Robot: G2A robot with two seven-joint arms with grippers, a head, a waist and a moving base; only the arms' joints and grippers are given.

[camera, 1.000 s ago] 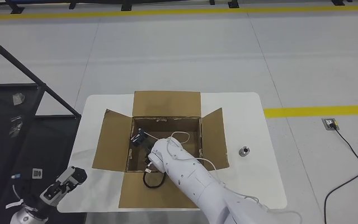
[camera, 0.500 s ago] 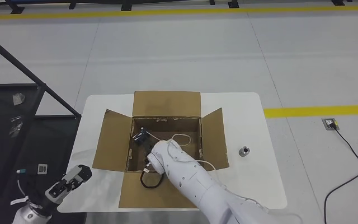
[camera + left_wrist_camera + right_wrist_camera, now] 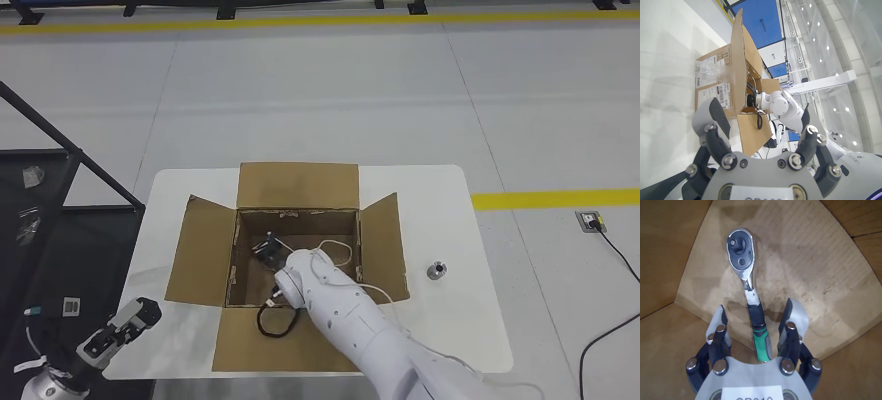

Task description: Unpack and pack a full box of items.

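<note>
Right wrist view: chrome-headed ratchet [image 3: 752, 297], white-taped neck, green-and-grey handle.

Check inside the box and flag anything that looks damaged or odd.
The wrench lying on the box floor, under the open right end effector, has ragged white tape and black tape round its shaft, like a makeshift repair. The floor's surface is scuffed and torn in patches.

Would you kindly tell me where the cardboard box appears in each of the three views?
Top view: cardboard box at the white table's middle, flaps spread.
Left wrist view: from outside, its labelled wall and raised flap.
Right wrist view: its floor, under the ratchet wrench.
Shared landmark: the right arm, its end inside the box.
</note>
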